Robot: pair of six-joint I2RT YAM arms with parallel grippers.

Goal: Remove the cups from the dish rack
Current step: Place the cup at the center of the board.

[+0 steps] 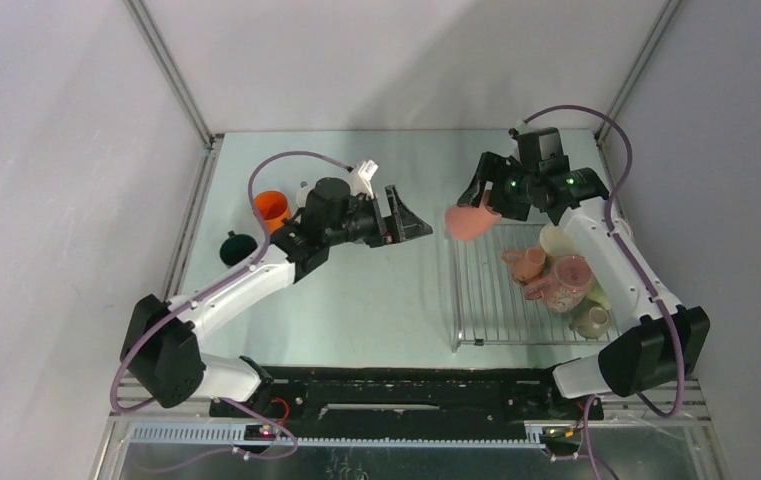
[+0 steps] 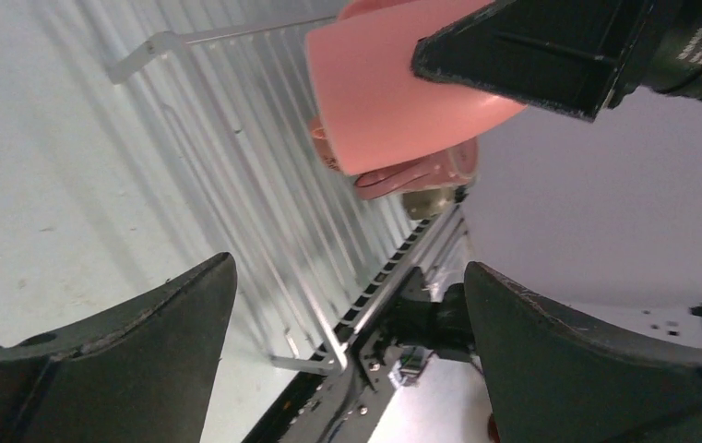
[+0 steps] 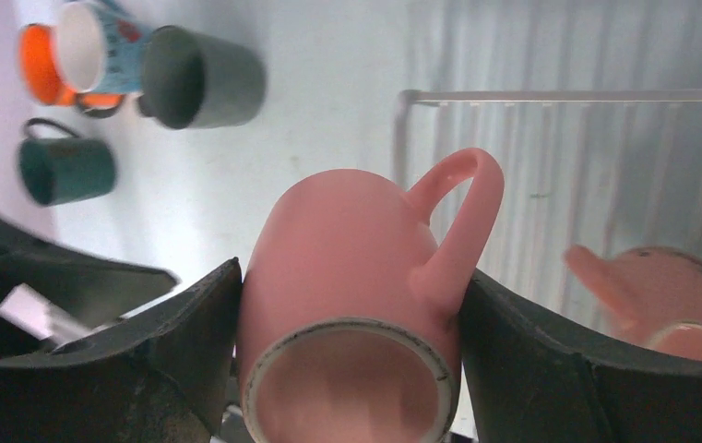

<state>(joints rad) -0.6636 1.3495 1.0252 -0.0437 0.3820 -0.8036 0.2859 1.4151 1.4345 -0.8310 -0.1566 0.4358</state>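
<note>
1. Top external: high behind, looking down; dish rack (image 1: 481, 290) right of centre.
2. Left wrist: close, left of the rack, facing across it.
3. Right wrist: close above the rack's far-left corner; all views share the pink mug (image 1: 471, 222).

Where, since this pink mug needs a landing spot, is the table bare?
Bare table lies between the left arm and the dish rack's left rim, toward the near edge. The rack's left half is bare bars. Crowded: the far-left corner by the orange mug and teal mug, and the rack's right side, packed with mugs.
</note>
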